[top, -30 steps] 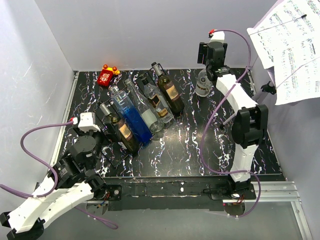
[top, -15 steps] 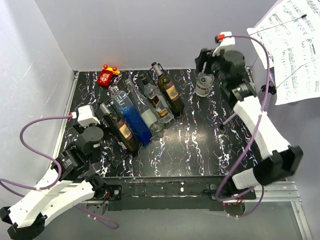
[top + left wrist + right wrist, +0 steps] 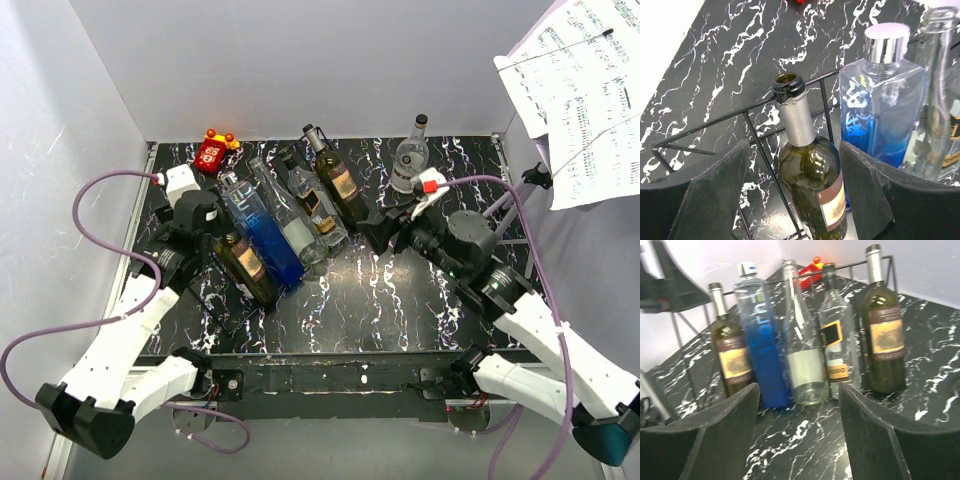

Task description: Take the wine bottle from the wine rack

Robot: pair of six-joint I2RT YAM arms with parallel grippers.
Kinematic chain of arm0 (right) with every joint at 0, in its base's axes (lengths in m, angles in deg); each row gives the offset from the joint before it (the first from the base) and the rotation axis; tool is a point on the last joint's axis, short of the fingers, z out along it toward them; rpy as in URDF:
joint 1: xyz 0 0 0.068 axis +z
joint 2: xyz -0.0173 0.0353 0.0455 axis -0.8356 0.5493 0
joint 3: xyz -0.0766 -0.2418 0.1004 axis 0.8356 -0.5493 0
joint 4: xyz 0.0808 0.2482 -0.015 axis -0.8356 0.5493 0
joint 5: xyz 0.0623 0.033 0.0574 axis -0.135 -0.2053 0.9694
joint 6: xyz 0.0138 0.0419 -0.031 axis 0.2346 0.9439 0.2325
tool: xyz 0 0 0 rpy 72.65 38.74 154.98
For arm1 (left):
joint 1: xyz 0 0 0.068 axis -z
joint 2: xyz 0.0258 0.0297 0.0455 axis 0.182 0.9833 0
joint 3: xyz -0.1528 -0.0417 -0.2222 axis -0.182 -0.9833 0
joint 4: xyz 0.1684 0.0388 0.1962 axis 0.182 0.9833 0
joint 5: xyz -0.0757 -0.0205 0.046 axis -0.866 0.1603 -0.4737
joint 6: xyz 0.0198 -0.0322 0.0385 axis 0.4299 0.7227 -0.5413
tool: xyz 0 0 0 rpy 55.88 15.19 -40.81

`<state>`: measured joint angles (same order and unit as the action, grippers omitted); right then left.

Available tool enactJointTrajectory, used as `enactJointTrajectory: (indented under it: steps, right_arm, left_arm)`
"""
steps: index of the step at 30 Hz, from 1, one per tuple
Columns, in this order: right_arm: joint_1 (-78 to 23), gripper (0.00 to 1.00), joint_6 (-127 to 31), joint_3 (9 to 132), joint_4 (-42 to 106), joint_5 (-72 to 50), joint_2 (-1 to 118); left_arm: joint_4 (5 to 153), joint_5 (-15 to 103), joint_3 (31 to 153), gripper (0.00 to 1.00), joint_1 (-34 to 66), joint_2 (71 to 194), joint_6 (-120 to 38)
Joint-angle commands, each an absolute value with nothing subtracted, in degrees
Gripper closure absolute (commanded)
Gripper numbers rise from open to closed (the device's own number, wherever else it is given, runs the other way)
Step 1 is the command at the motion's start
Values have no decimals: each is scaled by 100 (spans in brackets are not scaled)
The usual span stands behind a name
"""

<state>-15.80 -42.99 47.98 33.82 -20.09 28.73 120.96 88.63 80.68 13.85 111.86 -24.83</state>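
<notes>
Several bottles lie side by side on the thin black wire wine rack [image 3: 715, 121] at the table's left centre. The nearest is a dark green wine bottle [image 3: 248, 268] with a silver foil neck and a tan label. My left gripper [image 3: 205, 222] is open at the neck end. In the left wrist view its jaws straddle that bottle's shoulder [image 3: 810, 170] without touching it. A second dark wine bottle [image 3: 340, 185] lies at the rack's far end. My right gripper [image 3: 373, 232] is open and empty. It faces the bottle bases [image 3: 802, 355] from the right, with bare table between.
A blue bottle [image 3: 265, 235] and two clear bottles [image 3: 300, 215] lie between the wine bottles. A clear bottle [image 3: 410, 160] stands upright at the back right. A small red toy [image 3: 213, 150] sits at the back left. Sheet music [image 3: 580, 90] hangs at the right wall.
My right arm has swung from the upright clear bottle at the back right down to the table's middle, facing the rack. My left gripper has moved farther back, to the bottles' neck end.
</notes>
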Motion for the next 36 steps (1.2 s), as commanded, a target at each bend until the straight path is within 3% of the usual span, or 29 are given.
enactJointTrajectory:
  steps: [1, 19, 26, 31, 36]
  right_arm:
    - [-1318, 28, -3950, 4562, 2997, -1925, 2389]
    - [-1282, 29, -3854, 4896, 3657, -1740, 1791]
    - [-1282, 28, -3714, 5019, 3639, -1591, 1791]
    - [-1282, 28, -3696, 4992, 3613, -1600, 1809]
    - [-1282, 29, -3801, 4975, 3648, -1757, 1818]
  left_arm:
    - [11973, 8285, 8371, 30, 1035, 11451, -2635]
    - [11420, 8442, 8258, 40, 815, 12497, -2731]
    - [11199, 8477, 8134, 65, 815, 12594, -2907]
    - [11199, 8442, 8143, 97, 815, 12349, -3074]
    - [11234, 7916, 8371, 100, 815, 11813, -3443]
